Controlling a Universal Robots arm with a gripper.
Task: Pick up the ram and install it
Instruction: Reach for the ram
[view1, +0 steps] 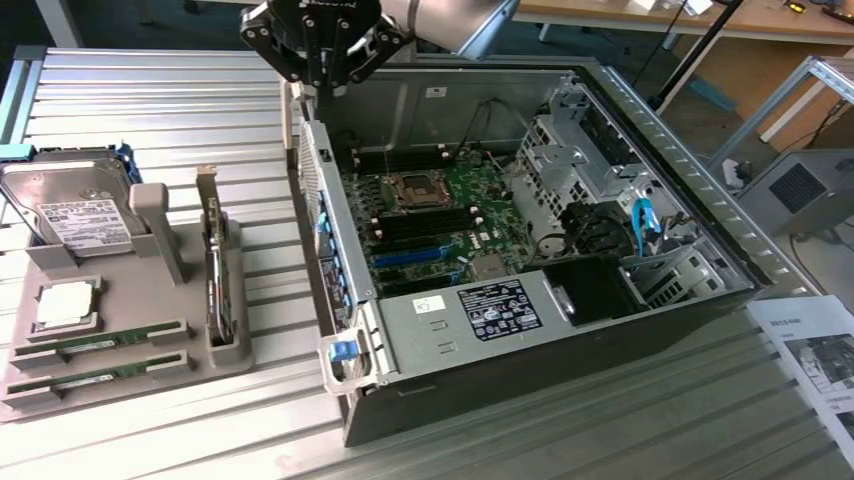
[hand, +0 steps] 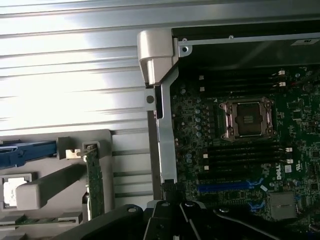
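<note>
Two rams lie flat in the grey holder (view1: 80, 400) at the exterior view's left: one ram (view1: 100, 343) and a second ram (view1: 94, 377) just in front of it. Both are thin green sticks. My gripper (view1: 324, 82) hangs high over the far left corner of the open computer case (view1: 441, 370), well away from both sticks. It is shut with nothing seen in it. In the wrist view my gripper (hand: 172, 217) looks down on the case's edge, the motherboard (hand: 200, 115) and its long black slots (hand: 242, 152).
The grey holder also carries a hard drive (view1: 74, 210), a processor (view1: 67, 303) and an upright expansion card (view1: 214, 260), the card (hand: 94, 180) also seen from the wrist. Inside the case are a power supply (view1: 494, 310) and drive cages (view1: 587, 160). A printed sheet (view1: 814, 360) lies at the right.
</note>
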